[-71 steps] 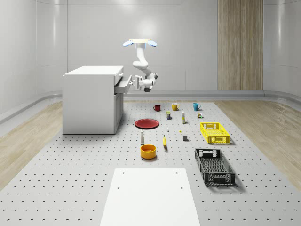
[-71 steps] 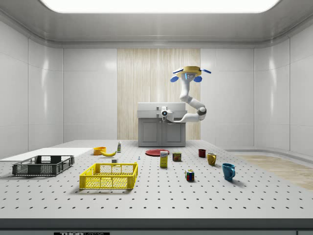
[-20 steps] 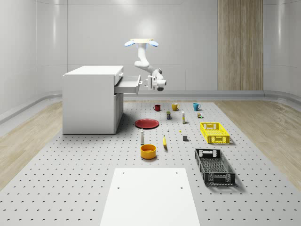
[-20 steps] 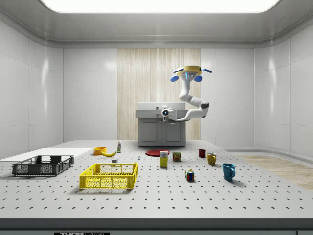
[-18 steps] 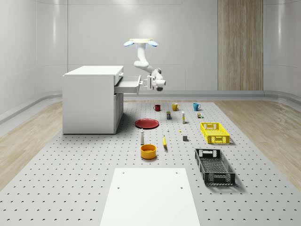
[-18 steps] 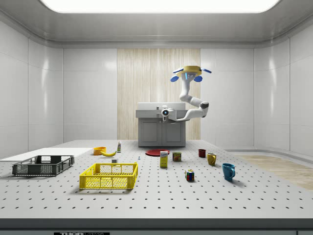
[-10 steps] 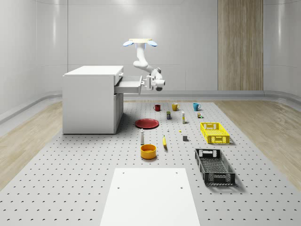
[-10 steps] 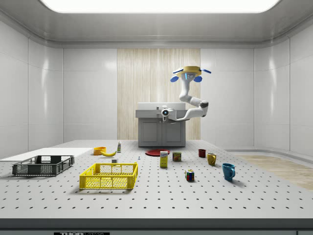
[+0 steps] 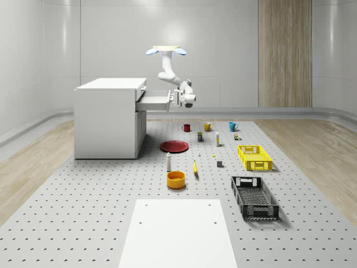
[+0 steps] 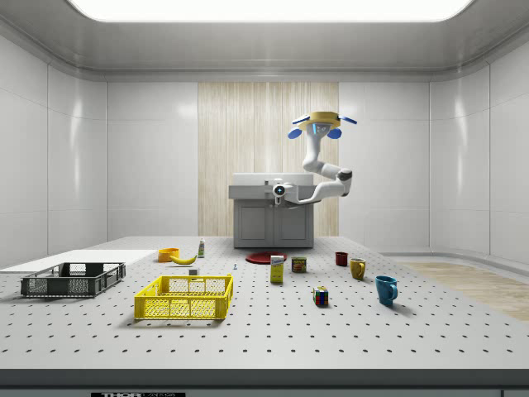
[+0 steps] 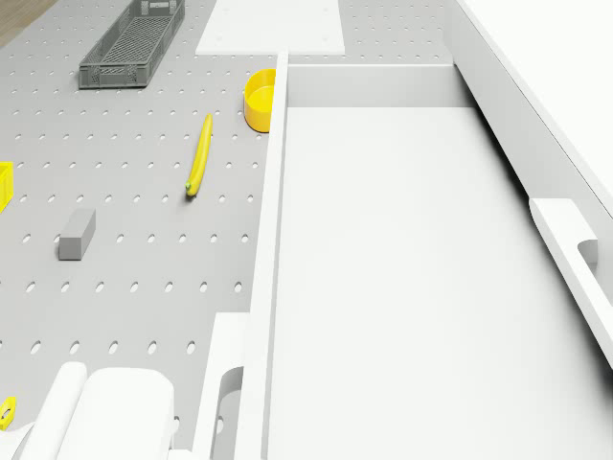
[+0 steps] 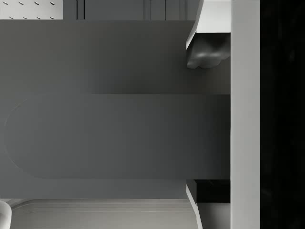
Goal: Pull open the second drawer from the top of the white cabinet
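A white-walled room holds a grey perforated worktop (image 9: 83, 206), with the white cabinet (image 9: 109, 117) at the whole-scene view's left. Its drawer (image 9: 152, 99) stands pulled well out toward the whole-scene view's right; the drone view looks into its bare white tray. The drone (image 9: 167, 50) hovers above and just past the drawer front, arm bent down. The hand (image 9: 176, 98) sits at the drawer front, fingers (image 12: 208, 51) open around the handle (image 12: 245, 114).

Matt white drawer (image 11: 402, 278) (smooth inside), over a perforated grey table (image 11: 124, 249).
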{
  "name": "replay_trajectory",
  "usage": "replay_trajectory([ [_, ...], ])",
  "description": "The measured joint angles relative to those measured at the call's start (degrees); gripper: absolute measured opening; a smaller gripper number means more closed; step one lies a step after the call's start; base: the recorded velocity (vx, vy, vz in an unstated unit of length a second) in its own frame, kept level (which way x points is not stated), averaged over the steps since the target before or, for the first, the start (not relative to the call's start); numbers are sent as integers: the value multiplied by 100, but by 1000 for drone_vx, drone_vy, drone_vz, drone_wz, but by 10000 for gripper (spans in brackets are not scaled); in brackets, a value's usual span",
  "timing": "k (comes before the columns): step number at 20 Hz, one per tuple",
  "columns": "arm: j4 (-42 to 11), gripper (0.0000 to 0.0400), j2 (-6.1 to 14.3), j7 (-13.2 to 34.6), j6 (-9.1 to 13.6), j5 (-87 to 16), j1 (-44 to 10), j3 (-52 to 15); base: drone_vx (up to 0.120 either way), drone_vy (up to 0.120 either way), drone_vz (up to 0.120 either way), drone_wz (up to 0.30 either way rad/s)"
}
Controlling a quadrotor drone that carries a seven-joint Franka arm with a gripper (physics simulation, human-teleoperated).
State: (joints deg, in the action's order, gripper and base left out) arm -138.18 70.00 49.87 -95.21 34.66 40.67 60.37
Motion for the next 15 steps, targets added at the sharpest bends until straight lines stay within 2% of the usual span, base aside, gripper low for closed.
replay_trajectory([
  [1, -8, 302, 31, -31, -23, -29, 21, 9, 0, 0, 0, 0],
  [2, 0, 301, 156, 241, -75, -109, 77, -13, 0, 0, 0, 0],
  [3, -11, 301, 187, 216, -100, -138, 100, 0, 0, 0, 0, 0],
  [15, -56, 300, 292, 36, -190, -238, 182, 54, 0, 0, 0, 0],
])
